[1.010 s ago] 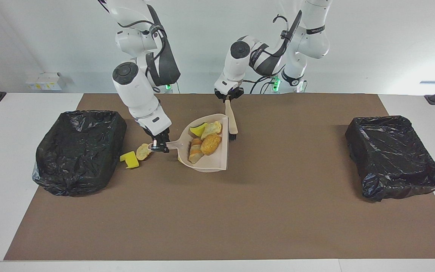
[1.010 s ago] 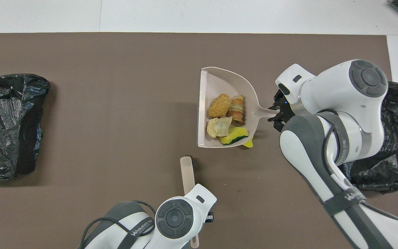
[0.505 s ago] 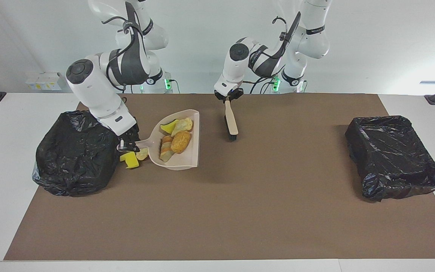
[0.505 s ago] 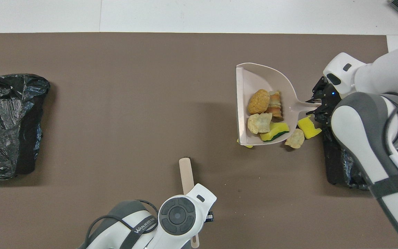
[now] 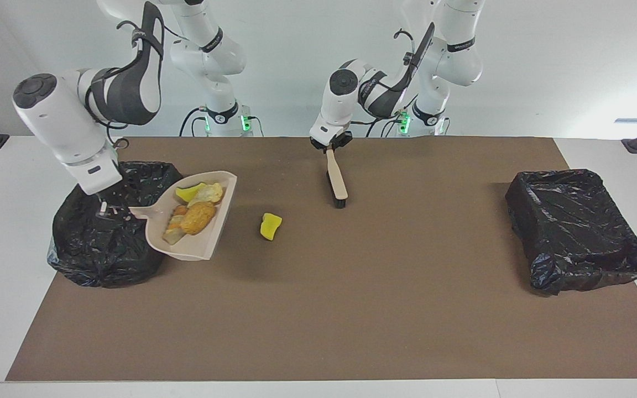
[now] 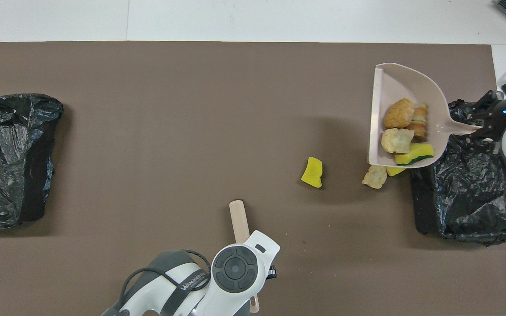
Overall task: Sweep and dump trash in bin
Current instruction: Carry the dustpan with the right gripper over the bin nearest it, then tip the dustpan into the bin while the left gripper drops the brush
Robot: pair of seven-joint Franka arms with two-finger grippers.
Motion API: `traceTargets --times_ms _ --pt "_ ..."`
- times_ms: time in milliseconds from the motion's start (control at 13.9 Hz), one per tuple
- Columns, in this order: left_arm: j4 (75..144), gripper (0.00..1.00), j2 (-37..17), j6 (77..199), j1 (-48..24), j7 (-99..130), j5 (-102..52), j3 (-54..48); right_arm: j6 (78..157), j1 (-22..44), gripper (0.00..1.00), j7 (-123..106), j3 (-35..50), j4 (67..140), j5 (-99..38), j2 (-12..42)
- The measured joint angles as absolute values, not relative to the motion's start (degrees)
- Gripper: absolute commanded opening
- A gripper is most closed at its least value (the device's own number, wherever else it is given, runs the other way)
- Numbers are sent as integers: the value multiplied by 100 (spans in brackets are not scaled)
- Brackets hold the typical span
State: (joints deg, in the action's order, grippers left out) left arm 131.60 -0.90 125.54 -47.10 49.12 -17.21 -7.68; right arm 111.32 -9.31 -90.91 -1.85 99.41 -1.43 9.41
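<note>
- Surface [image 5: 318, 331]: white top carrying a broad brown mat [image 6: 191, 109] on which everything sits.
- Bin at the left arm's end [image 5: 578, 226]: low, lined with a black bag, standing alone.
- Bin at the right arm's end [image 5: 103, 243]: the same black-lined kind.
- Dustpan [image 5: 213, 237]: beige, raised off the mat and tilted, its handle over this bin and its wide mouth pointing toward the middle of the mat.
- Brush [image 5: 336, 179]: beige back, black bristles, slanting down to the mat near the robots' edge at the middle.
- Trash in the dustpan: a golden-brown pastry [image 5: 198, 216], a striped orange one [image 5: 172, 226], a pale bread-like piece [image 5: 208, 193] and a green-backed yellow sponge [image 5: 188, 192].
- Trash on the mat: a yellow sponge chunk [image 5: 270, 225] alone between dustpan and brush; in the overhead view a pale pastry [image 6: 375, 177] and a yellow sponge bit [image 6: 394, 170] lie just beside the bin, partly under the dustpan.
- Right pincer [image 5: 107, 210]: clamped on the dustpan's handle, over the bin at its own end.
- Left pincer [image 5: 329, 145]: closed on the brush handle's top, over the mat's edge nearest the robots.
</note>
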Motion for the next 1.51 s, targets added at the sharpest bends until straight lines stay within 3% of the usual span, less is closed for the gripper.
traceTargets --times_ms 361,577,938,1515 --pt "13127 100 -87 12554 -4695 4926 -1721 -696 11203 -1872 0 -9499 -200 9908 1104 941" --pt "12828 100 -25 12325 -4401 4926 -1716 -590 11228 -2073 0 -9651 -200 9903 1941 935" --pt "12306 100 90 11730 -3402 4555 -1492 -544 11495 -2122 0 -8903 -185 10096 3509 834" --pt "12097 100 963 9978 -1535 2316 -975 -514 11514 -1654 0 -6638 -117 11432 6003 -1"
